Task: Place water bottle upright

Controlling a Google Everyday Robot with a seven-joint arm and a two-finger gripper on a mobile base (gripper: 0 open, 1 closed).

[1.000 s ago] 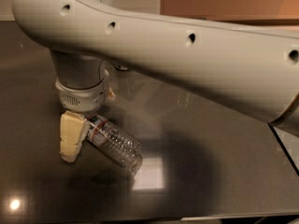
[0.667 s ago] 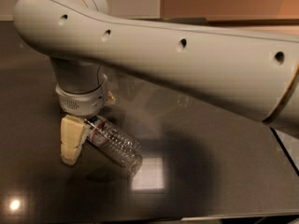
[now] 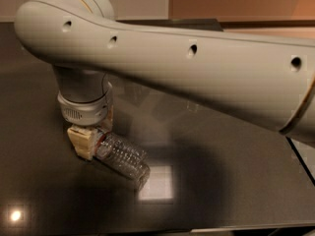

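Note:
A clear ribbed plastic water bottle (image 3: pixel 123 157) lies tilted on the dark tabletop (image 3: pixel 221 181) at the lower left, its base pointing down-right. A thin red band shows near its upper end. My gripper (image 3: pixel 88 141), with cream-coloured fingers (image 3: pixel 81 140), hangs down from the big white arm (image 3: pixel 187 68) and is closing around the bottle's upper end. The bottle's cap is hidden behind the fingers.
The white arm crosses most of the view from the upper left to the right edge. A bright square reflection (image 3: pixel 157 183) lies on the tabletop just right of the bottle. The table's front edge runs along the bottom.
The arm has lowered slightly and the gripper has closed partway. The bottle still lies where it was.

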